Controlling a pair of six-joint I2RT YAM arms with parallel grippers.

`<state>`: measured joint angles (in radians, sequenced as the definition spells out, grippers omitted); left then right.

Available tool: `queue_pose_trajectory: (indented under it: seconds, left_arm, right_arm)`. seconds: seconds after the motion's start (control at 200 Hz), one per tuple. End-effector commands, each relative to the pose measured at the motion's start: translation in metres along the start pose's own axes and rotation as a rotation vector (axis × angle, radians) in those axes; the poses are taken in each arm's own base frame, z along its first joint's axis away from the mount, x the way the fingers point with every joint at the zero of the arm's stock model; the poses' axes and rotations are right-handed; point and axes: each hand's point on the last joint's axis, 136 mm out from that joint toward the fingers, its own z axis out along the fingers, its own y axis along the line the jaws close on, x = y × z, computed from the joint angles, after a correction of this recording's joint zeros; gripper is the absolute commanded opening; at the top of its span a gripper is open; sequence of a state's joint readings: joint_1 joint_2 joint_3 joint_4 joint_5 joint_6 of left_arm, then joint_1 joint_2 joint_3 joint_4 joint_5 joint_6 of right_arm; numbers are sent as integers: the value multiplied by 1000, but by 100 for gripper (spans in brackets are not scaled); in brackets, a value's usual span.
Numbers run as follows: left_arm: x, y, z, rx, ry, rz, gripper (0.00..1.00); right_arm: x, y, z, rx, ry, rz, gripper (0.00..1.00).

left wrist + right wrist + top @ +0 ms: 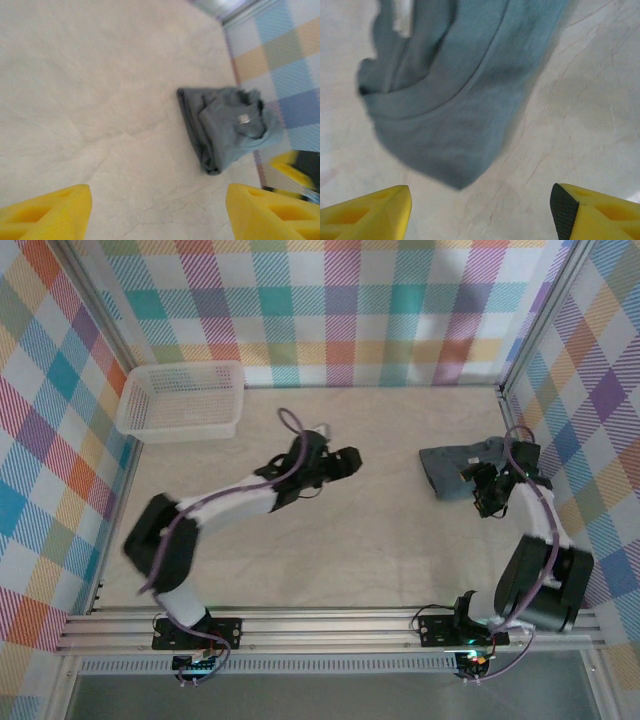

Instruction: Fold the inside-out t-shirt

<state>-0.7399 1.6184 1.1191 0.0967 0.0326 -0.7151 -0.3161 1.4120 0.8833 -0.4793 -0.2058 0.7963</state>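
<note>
although only the yellow tips of its fingers (55, 212) reach into the left wrist view, clipped by the lower edge, the left gripper (159, 202) plainly stands wide apart, with bare table (75, 75) between the tips and nothing in its hold. ahead of it and off to its right, well apart, lies the inside-out t-shirt (222, 132), a bunched slate-grey heap with a small white tag (244, 118) on top. that picture is soft with blur, so which fold is sleeve, collar or hem cannot be told. seen from above, the left gripper (346, 462) hangs over the middle of the table, with the white mesh basket (182, 400) well behind it on its left. the right gripper (480, 200) is likewise spread wide, its two tips cut off by the bottom corners of its wrist view, one showing a black pad (564, 210); nothing sits between them. the t-shirt lies just ahead of those tips, a rounded folded corner nearest and apart from both, while its far part runs out past the top of the frame. in the top view the right gripper (487, 498) sits at the near right edge of the cloth, where wrist and cable cover that side, so whether a finger meets fabric there cannot be told.
</note>
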Motion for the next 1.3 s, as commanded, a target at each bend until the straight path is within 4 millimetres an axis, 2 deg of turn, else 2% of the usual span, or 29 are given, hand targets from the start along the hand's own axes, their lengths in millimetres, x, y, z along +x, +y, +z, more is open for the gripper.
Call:
queue_pose_trajectory:
  seconds: [0.0,0.12,0.23,0.32,0.465,0.56,0.655,0.72,0.765,0.865,0.92,0.96,0.985,1.045,1.12,1.18,1.25,1.295]
  left_arm:
    - [10,10,-50,-57,-21,123,71]
    - [20,34,-91,-105,-41,126,71]
    - [27,43,-121,-88,-70,126,71]
    - [33,53,-139,-90,-92,121,72]
    - [41,80,-145,-174,-107,93,72]
    - [40,83,-139,-200,-100,95,71]
    - [35,84,-134,-232,-107,113,71]
    - [27,87,-137,-273,-132,131,71]
    - [20,88,-142,-295,-161,149,72]
    - [0,97,-165,-365,-280,198,77]
    - [-9,106,-180,-417,-347,228,89]
    - [-16,116,-191,-476,-395,244,100]
    - [-20,123,-198,-516,-422,248,100]
    - [-25,138,-210,-592,-476,279,100]
    - [-27,163,-224,-727,-544,326,100]
    - [-27,184,-233,-833,-578,347,100]
    - [-30,199,-237,-890,-572,391,100]
    - [-30,209,-232,-890,-547,427,100]
  right_arm:
    - [-35,17,25,-24,-43,-19,70]
    - [-58,28,60,-20,-24,-37,58]
    - [-90,54,80,-24,-28,-184,47]
    - [-105,72,99,-33,11,-268,43]
    - [-120,104,130,-53,2,-317,42]
    - [-136,126,150,-60,-25,-321,44]
    - [-159,159,156,-88,-40,-328,51]
    - [-163,177,145,-95,-15,-351,52]
    - [-160,190,125,-105,-5,-392,54]
    - [-132,198,70,-145,28,-459,59]
    - [-113,195,35,-189,3,-485,62]
    - [-94,184,13,-219,-20,-505,66]
    - [-85,181,-6,-244,-54,-529,70]
    - [-60,156,-34,-226,-119,-580,84]
    - [-36,123,-58,-191,-223,-641,92]
    - [-21,100,-65,-208,-331,-676,93]
    - [-12,70,-59,-228,-502,-713,97]
    - [-6,60,-55,-249,-607,-779,98]
